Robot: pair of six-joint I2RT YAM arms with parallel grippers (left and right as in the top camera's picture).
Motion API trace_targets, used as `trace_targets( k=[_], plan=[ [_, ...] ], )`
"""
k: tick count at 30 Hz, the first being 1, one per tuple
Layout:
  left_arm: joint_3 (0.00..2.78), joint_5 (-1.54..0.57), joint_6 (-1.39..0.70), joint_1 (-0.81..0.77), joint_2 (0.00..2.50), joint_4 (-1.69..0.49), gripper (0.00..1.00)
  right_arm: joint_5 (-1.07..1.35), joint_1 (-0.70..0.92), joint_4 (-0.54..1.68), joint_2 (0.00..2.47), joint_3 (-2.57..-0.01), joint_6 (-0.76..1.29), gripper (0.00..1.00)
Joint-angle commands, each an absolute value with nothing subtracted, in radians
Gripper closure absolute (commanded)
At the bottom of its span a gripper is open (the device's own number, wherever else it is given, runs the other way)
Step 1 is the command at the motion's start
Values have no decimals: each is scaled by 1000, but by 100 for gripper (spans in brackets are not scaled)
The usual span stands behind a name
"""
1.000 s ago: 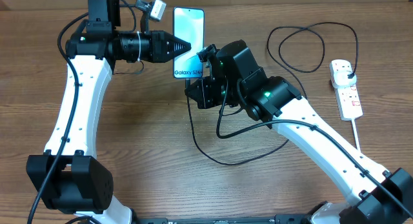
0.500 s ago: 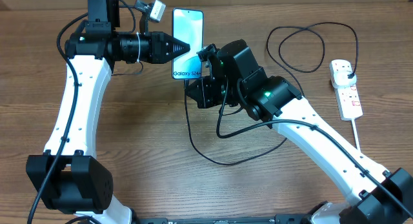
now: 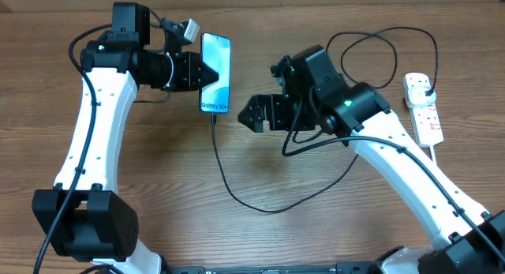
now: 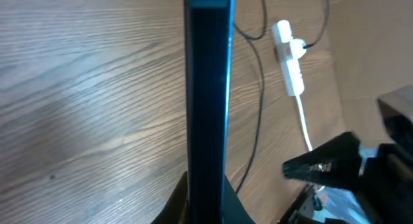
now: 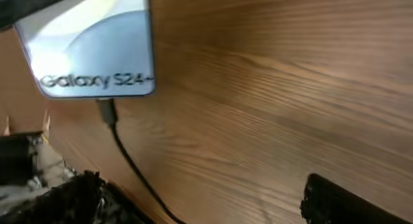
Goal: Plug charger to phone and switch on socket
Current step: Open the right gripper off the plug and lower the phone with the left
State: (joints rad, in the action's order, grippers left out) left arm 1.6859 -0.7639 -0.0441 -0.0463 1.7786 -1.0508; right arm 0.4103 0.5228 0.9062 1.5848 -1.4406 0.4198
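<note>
The wooden table (image 3: 158,187) carries everything. The left arm reaches in from the left, and its claw (image 3: 208,72) is clenched on the phone (image 3: 222,59), pinching one long edge. In the left wrist view the phone shows edge-on, rising between the two fingers. The right arm comes in from the right. Its claw (image 3: 252,114) is released, the fingers spread wide with nothing between them, and it hangs a little apart from the phone's lower end.

The white socket (image 3: 424,108) lies near the table's right edge, well apart from the phone, with a white plug (image 3: 427,87) in its far end. The phone's lit screen faces up, with the "Galaxy" text at its near end. The charger (image 3: 215,140) runs from that end in a loose curve across the table. Its plug tip (image 5: 106,110) sits in the phone's port.
</note>
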Motion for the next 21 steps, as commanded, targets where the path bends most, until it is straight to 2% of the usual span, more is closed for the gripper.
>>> trace_targets(
  k=[1, 9, 12, 15, 21],
  plan=[
    [1631, -744, -22, -60, 1769, -1069, 96, 404, 494, 969, 1549, -1467, 419, 0],
    [1506, -760, -96, -101, 1800, -1037, 96, 405, 485, 1009, 1549, -1467, 445, 0],
    [1506, -765, -166, -141, 1868, -1008, 96, 404, 485, 1025, 1549, -1466, 484, 0],
    [1506, -867, -165, -177, 1951, -967, 96, 404, 485, 1031, 1549, -1465, 484, 0],
    [1506, -883, -163, -190, 2056, -908, 96, 404, 485, 1036, 1550, -1465, 483, 0]
  ],
)
